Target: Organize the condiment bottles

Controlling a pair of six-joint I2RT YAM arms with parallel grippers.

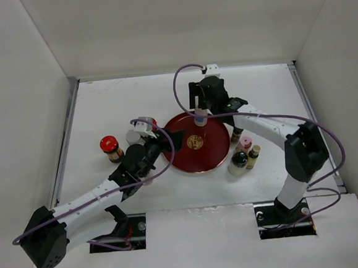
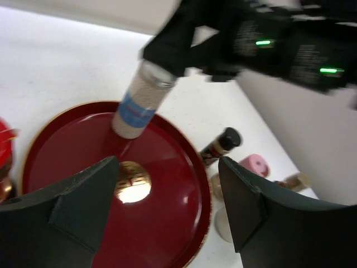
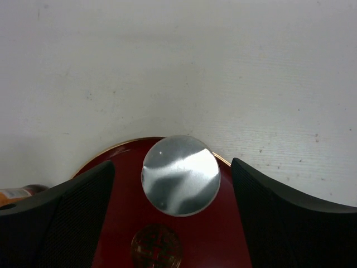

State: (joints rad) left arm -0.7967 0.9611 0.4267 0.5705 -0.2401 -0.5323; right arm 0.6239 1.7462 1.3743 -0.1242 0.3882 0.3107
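At the left of the tabletop (image 1: 102, 103), a red-capped jar (image 1: 108, 146) and a grey-capped jar (image 1: 133, 136) are seen standing close together, outside the tray. Just beside them the left gripper (image 2: 167, 164) is held over the left part of the dark-red tray (image 1: 209, 159), its jaws spread wide and nothing between them. Near the far rim of the tray a silver-capped shaker with a blue label (image 2: 134, 109) appears to be set with its base on the red surface. The right gripper (image 3: 173, 167) is placed above it, its jaws open on both sides of the cap, and a gap is seen on each side, so no grip is judged to be made. To the right of the tray, a black-capped bottle (image 2: 223, 142), a pink-capped one (image 2: 254, 166) and two more are grouped on the tabletop. The shaker is tall and narrow, so it could be tipped toward the rim if one finger is brought against the cap while the gripper is raised or closed off-centre. A collision may also be caused if the two arms are moved over the tray together, and the two jars at the left could be knocked by the left arm.
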